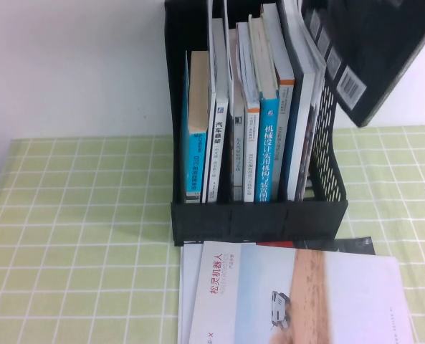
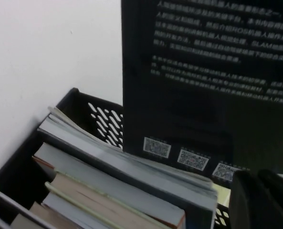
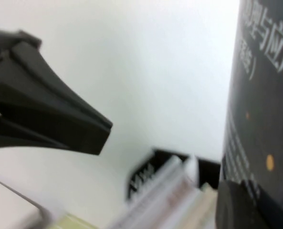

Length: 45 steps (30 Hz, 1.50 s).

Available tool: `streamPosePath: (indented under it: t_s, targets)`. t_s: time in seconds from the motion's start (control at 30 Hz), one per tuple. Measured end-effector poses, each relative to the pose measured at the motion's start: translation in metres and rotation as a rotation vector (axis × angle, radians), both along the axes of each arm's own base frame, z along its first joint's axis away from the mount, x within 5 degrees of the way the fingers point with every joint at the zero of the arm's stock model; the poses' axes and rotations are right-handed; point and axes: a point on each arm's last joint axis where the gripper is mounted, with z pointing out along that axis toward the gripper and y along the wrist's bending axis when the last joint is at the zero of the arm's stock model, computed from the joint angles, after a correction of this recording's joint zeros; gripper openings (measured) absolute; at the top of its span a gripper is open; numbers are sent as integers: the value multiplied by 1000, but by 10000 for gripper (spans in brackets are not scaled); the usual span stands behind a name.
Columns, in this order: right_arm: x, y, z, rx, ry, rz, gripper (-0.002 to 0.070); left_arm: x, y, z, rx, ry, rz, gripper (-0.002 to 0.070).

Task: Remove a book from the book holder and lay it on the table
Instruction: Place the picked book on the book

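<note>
Right gripper (image 3: 236,210): against the front cover of the book (image 1: 373,57); grip state cannot be determined. Left gripper (image 2: 261,200): just beneath its back cover; closed and empty. The book holder (image 1: 259,218) stands below both. Clear its rim before lowering the book flat onto the table (image 1: 76,236).

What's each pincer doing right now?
Left pincer: closed and empty, above the book holder.
Right pincer: open, holding nothing, beside the book's front cover.
</note>
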Motion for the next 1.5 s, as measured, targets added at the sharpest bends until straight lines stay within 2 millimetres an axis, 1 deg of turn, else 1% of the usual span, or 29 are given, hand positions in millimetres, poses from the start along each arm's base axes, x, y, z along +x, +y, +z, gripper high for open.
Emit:
streamPosePath:
  t_s: [0.07, 0.13, 0.27, 0.33, 0.4, 0.43, 0.53, 0.57, 0.67, 0.7, 0.73, 0.77, 0.87, 0.97, 1.07, 1.2, 1.33, 1.4, 1.5]
  targets:
    - [-16, 1, 14, 37, -31, 46, 130, -17, 10, 16, -9, -17, -1, -3]
    - [-33, 4, 27, 74, -55, 127, 130, -32, 18, 27, -13, -25, -4, -3]
    - [-58, 12, 44, 59, -44, 303, 130, -51, 29, 31, -4, -11, 1, -3]
    - [-66, 16, 45, -2, -12, 387, 130, -62, 37, 29, 16, 0, 14, -3]
    - [-72, 18, 41, -95, 27, 444, 130, -76, 46, 28, 10, 4, 38, -3]
    - [-75, 18, 38, -145, 47, 470, 130, -82, 51, 24, 9, 8, 52, -3]
    - [-83, 18, 27, -279, 116, 552, 130, -98, 62, 4, -12, 48, 96, -3]
    - [-85, 18, 24, -314, 136, 572, 130, -107, 68, 2, -34, 41, 111, -3]
    - [-91, 16, 12, -443, 192, 632, 130, -129, 82, -19, -81, 58, 156, -3]
    - [-93, 16, 9, -481, 206, 648, 130, -136, 86, -32, -88, 76, 173, -3]
    - [-94, 16, 6, -517, 221, 659, 130, -144, 91, -37, -110, 70, 188, -3]
    - [-96, 17, 4, -543, 232, 665, 130, -151, 96, -43, -124, 67, 199, -3]
    - [-99, 21, -4, -637, 286, 660, 130, -169, 107, -69, -152, 95, 224, -3]
    - [-102, 27, -11, -745, 319, 629, 130, -186, 116, -89, -194, 119, 237, -3]
    - [-105, 33, -16, -849, 348, 565, 130, -195, 121, -105, -241, 134, 264, -3]
    - [-104, 38, -18, -956, 327, 439, 130, -195, 124, -117, -291, 131, 305, -3]
    - [-97, 45, -18, -988, 285, 326, 130, -193, 124, -116, -328, 115, 322, -3]
    - [-93, 50, -22, -1010, 278, 312, 130, -193, 125, -115, -337, 108, 324, -3]
    - [-89, 63, -33, -1059, 297, 343, 130, -193, 125, -115, -341, 108, 324, -3]
